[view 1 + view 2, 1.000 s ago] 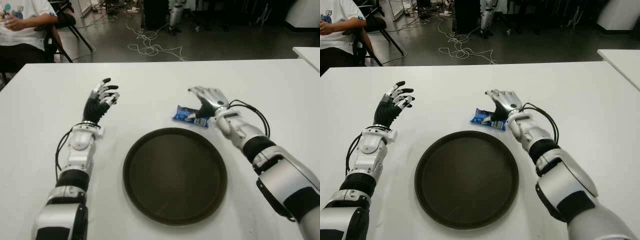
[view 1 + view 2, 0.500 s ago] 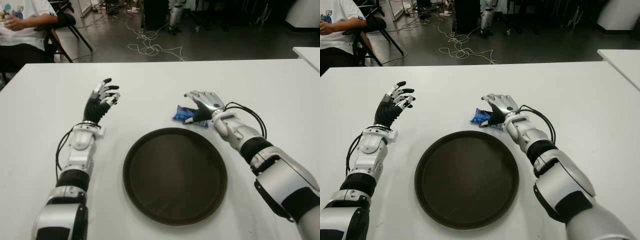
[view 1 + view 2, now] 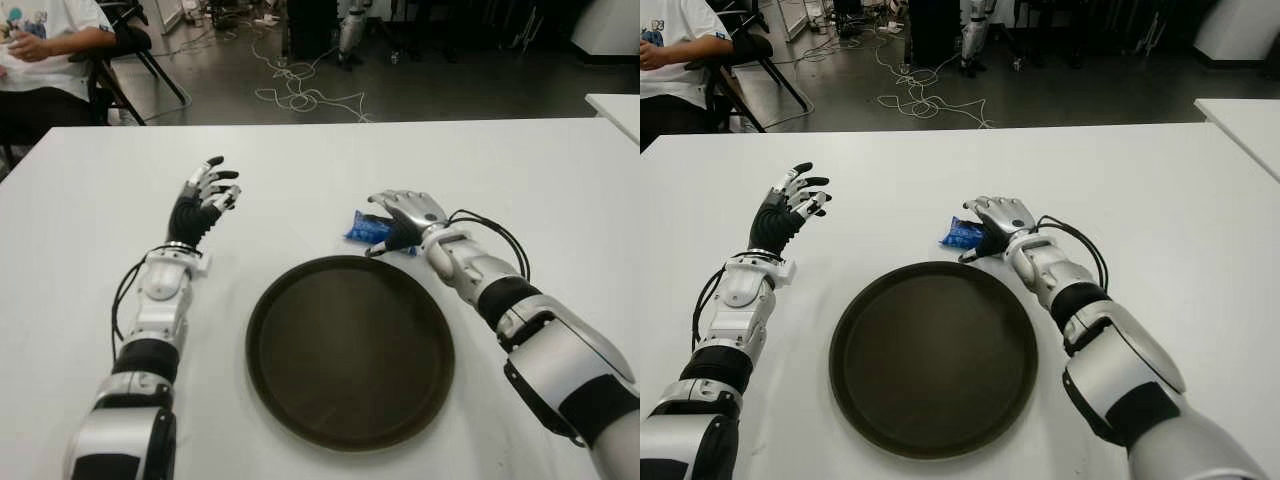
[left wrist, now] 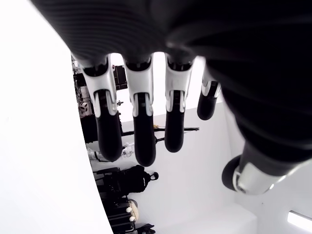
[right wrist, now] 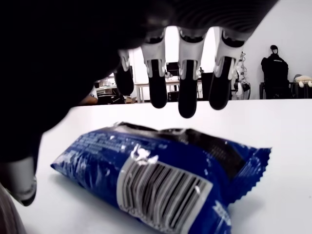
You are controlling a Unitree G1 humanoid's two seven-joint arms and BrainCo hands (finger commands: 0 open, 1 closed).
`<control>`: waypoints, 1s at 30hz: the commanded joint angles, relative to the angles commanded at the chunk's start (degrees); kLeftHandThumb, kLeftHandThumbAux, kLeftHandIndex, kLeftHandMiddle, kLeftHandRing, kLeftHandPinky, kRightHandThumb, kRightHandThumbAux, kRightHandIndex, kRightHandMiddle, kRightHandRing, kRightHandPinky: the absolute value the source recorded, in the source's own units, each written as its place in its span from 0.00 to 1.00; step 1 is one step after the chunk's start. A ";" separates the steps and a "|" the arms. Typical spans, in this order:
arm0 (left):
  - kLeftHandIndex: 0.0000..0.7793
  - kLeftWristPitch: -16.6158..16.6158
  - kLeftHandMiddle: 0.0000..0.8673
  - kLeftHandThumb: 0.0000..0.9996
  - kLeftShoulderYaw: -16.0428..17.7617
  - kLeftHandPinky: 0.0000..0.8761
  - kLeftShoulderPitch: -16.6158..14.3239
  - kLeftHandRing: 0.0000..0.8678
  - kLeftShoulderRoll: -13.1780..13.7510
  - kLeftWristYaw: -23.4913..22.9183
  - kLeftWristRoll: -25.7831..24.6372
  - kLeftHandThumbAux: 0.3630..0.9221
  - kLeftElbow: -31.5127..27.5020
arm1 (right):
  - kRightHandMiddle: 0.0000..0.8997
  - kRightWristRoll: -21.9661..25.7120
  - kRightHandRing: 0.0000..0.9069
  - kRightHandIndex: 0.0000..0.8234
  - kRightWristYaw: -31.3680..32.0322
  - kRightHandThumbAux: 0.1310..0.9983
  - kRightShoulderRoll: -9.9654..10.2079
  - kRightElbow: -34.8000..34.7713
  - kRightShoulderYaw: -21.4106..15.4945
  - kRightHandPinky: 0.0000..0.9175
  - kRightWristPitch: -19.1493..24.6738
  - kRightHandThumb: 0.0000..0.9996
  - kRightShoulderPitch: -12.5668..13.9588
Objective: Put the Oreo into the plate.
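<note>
The right robot hand (image 3: 405, 215) hovers spread over the Oreo (image 3: 366, 229) just beyond the plate (image 3: 350, 350), so closing its fingers is probably next; the left robot hand (image 3: 205, 195) is idle and empty, left of the plate.

- Right hand (image 3: 405, 215) has dropped lower over the blue Oreo packet (image 3: 368, 230) and shifted toward the robot's left, now covering more of it than a second ago.
- Its fingers (image 5: 187, 92), raised and spread before, now arch down above the packet, not closed on it.
</note>
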 joint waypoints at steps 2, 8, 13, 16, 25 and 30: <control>0.18 -0.07 0.31 0.27 0.00 0.46 -0.01 0.37 -0.02 0.02 0.00 0.44 0.03 | 0.22 -0.01 0.26 0.20 0.26 0.50 0.10 0.18 0.06 0.28 0.11 0.00 -0.07; 0.18 -0.21 0.32 0.27 0.05 0.46 0.04 0.37 -0.08 0.10 -0.07 0.44 -0.03 | 0.23 -0.13 0.26 0.19 0.59 0.49 0.31 0.62 0.27 0.28 0.17 0.00 -0.16; 0.18 -0.02 0.32 0.27 0.10 0.46 0.10 0.38 -0.12 -0.07 -0.25 0.46 -0.14 | 0.21 0.03 0.24 0.17 0.83 0.49 0.42 0.83 0.32 0.26 0.21 0.00 -0.13; 0.18 0.00 0.32 0.27 0.16 0.46 0.08 0.38 -0.16 -0.21 -0.41 0.46 -0.14 | 0.21 0.08 0.24 0.18 0.81 0.49 0.58 1.06 0.31 0.26 0.35 0.00 -0.08; 0.18 0.43 0.32 0.28 0.21 0.47 -0.15 0.38 -0.19 -0.16 -0.55 0.44 0.13 | 0.25 0.47 0.29 0.21 0.54 0.50 0.75 1.26 -0.09 0.31 0.32 0.00 0.02; 0.19 0.33 0.31 0.28 0.11 0.46 -0.17 0.37 -0.15 -0.09 -0.40 0.42 0.25 | 0.29 0.85 0.34 0.26 0.51 0.51 0.74 1.32 -0.50 0.36 -0.02 0.00 0.12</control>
